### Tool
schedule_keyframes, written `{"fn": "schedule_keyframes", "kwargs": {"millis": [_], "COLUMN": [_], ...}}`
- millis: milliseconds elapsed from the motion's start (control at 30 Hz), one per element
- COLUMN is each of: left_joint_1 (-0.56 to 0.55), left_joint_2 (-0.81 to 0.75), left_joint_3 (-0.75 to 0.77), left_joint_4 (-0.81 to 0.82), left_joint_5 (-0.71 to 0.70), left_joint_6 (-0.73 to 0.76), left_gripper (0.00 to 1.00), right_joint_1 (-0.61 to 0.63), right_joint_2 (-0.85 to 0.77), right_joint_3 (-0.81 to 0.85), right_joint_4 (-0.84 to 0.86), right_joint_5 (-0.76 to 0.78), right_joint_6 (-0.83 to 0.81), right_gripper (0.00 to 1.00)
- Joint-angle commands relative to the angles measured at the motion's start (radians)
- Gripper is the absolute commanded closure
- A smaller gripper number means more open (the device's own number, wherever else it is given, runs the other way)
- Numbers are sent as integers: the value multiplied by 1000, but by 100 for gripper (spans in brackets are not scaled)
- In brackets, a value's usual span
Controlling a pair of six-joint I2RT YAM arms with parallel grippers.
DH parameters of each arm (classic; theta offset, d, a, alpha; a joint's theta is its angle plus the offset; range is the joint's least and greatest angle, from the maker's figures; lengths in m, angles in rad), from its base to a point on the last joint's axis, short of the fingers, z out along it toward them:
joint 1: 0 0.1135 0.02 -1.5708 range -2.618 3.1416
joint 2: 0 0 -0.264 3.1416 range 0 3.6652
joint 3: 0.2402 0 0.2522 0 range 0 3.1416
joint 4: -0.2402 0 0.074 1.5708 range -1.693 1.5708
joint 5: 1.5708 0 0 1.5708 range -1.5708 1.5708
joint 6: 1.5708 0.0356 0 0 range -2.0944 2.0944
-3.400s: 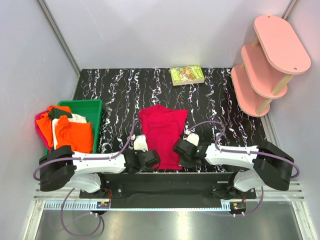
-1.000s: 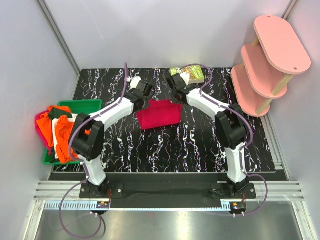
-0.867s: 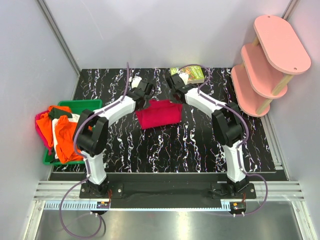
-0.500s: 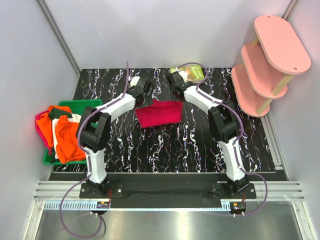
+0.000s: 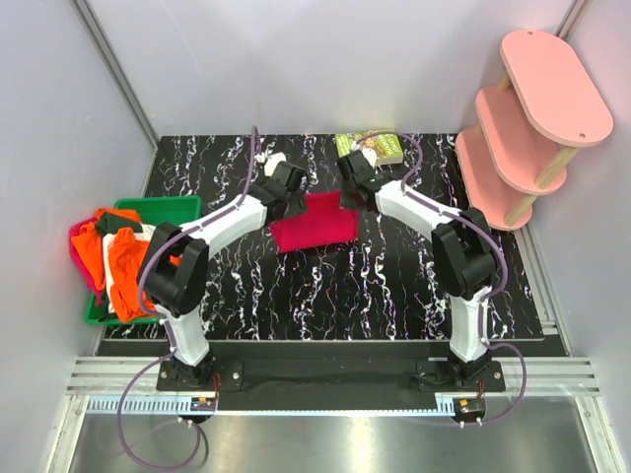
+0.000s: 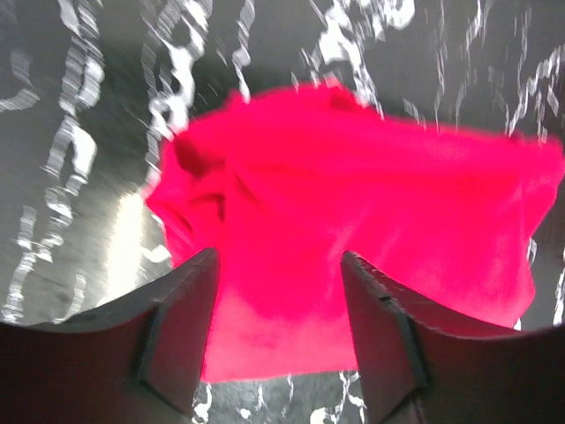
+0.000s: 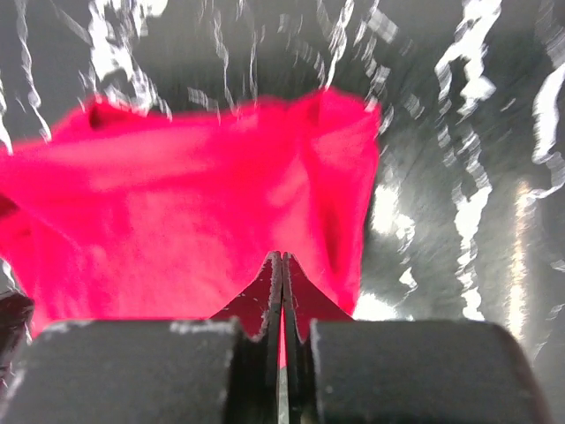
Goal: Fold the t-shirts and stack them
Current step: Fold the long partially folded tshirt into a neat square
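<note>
The folded crimson-red t-shirt (image 5: 315, 225) is lying on the tabletop (image 5: 394, 266) just below both end effectors, with the left end effector (image 6: 278, 258) hanging part-open and empty and the right end effector (image 7: 281, 258) sitting fully closed at the cloth's edge, possibly pinching it, so pulling away is risking dragging a corner and undoing the fold.

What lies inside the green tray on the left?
In the green tray: heaped orange t-shirts, a white t-shirt and a pink t-shirt. Anything beneath is covered.
</note>
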Motion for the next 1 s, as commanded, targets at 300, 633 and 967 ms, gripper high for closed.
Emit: {"fn": "schedule_keyframes", "kwargs": {"millis": [300,633,967], "left_joint_1": [-40,-60,-70], "left_joint_2": [71,34,3], "left_joint_3": [-60,-200,-219], "left_joint_4": [19,17,25], "left_joint_5": [130,141,98], "left_joint_6": [-34,-71,-56], "left_gripper": [40,40,35], "right_joint_1": [17,28,28], "right_joint_2": [132,59,-12], "right_joint_3": [103,-219,-229], "right_joint_4": [-23,1,10], "right_joint_5": [-79,-139,-90], "right_joint_6": [17,136,120], "right_gripper": [99,99,89]}}
